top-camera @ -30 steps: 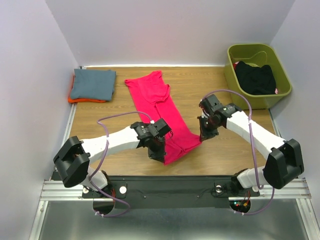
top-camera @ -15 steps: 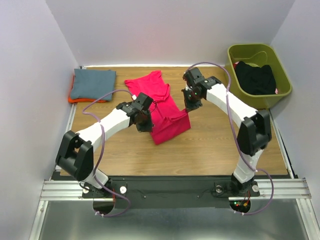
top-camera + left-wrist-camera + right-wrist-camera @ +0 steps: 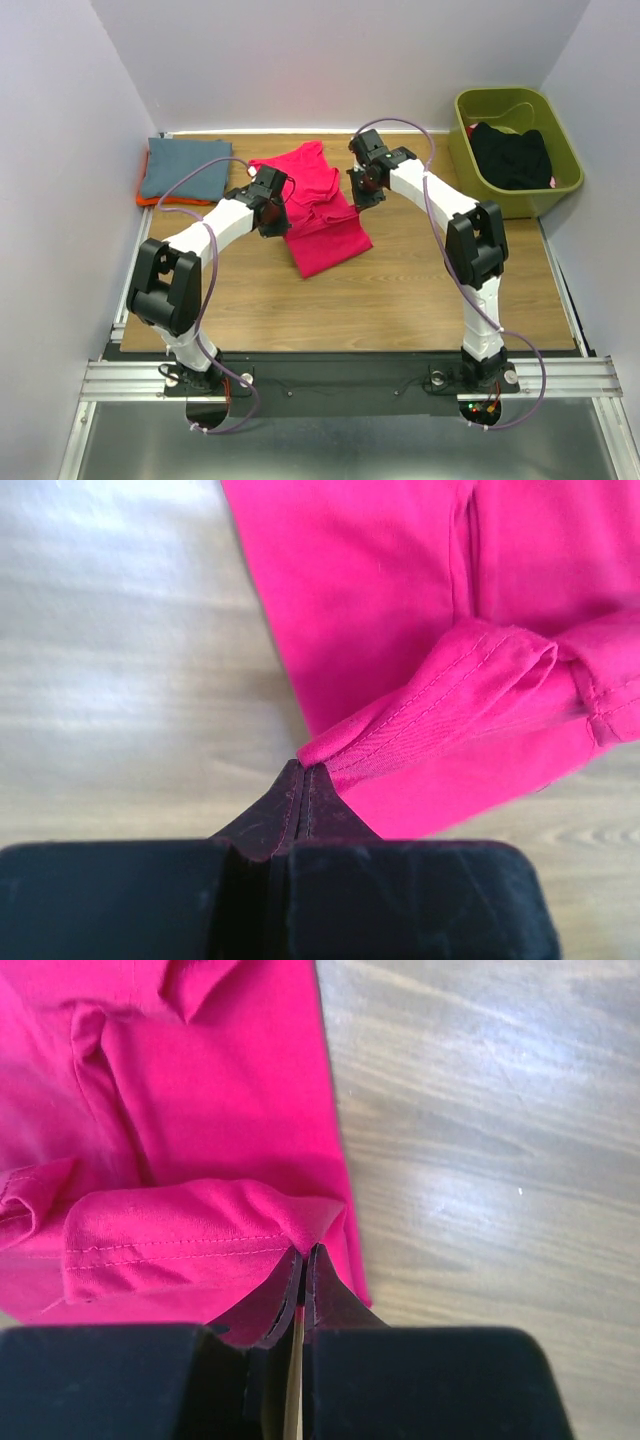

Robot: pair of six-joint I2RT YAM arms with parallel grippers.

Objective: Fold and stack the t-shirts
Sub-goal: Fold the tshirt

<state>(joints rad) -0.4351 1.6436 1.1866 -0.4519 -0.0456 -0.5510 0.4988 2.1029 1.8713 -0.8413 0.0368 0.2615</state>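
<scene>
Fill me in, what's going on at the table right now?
The left arm and right arm each have their jaws shut on a hem corner of the pink shirt, holding the hem doubled back over the rest of it, mid-fold. A folded grey-blue shirt lies on an orange shirt at the far left of the table. A black garment sits in the green bin at the far right, not yet folded.
</scene>
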